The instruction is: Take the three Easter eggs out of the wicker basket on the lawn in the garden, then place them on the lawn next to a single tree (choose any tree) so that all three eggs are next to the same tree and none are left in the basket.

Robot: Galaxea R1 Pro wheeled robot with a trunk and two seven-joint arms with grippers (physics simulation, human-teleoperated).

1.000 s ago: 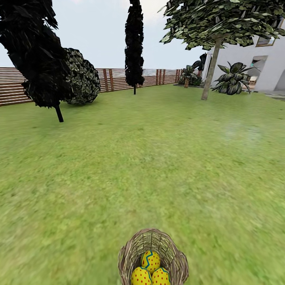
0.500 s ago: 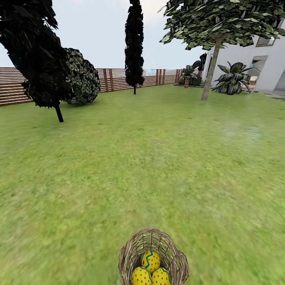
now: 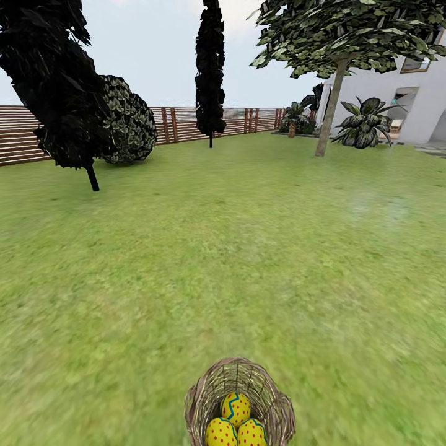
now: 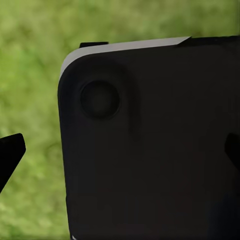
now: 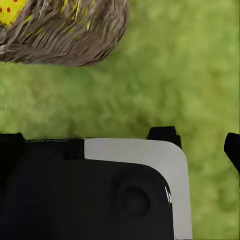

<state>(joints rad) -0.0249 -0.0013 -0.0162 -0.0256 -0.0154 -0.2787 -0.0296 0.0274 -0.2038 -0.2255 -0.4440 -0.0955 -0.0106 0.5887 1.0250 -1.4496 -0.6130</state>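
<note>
Near foreground, head view: wicker basket (image 3: 240, 402) stands on the lawn (image 3: 248, 260) at the lower edge of the picture, mouth toward the camera.
Contents: three Easter eggs (image 3: 236, 424) huddle together in the basket, touching one another; none is out yet.
Right wrist view: basket wall (image 5: 65, 37) with a patch of yellow egg (image 5: 10, 10) showing, grass between it and a dark, grey-edged part of the robot (image 5: 100, 190); the arm probably hangs low beside the basket, ready for a first reach.
Left wrist view: dark panel (image 4: 150, 145) against blurred grass.
Pincers: dark finger tips show at the edges of both wrist views, holding nothing; how far either is open I cannot tell.
Candidate tree: grey-brown trunk (image 3: 329, 105) under a broad crown, far right, well apart from the basket.
Also candidates: dark conical trees (image 3: 210, 68), toward the fence (image 3: 186, 124).
Stage: judged as before the first pick.
</note>
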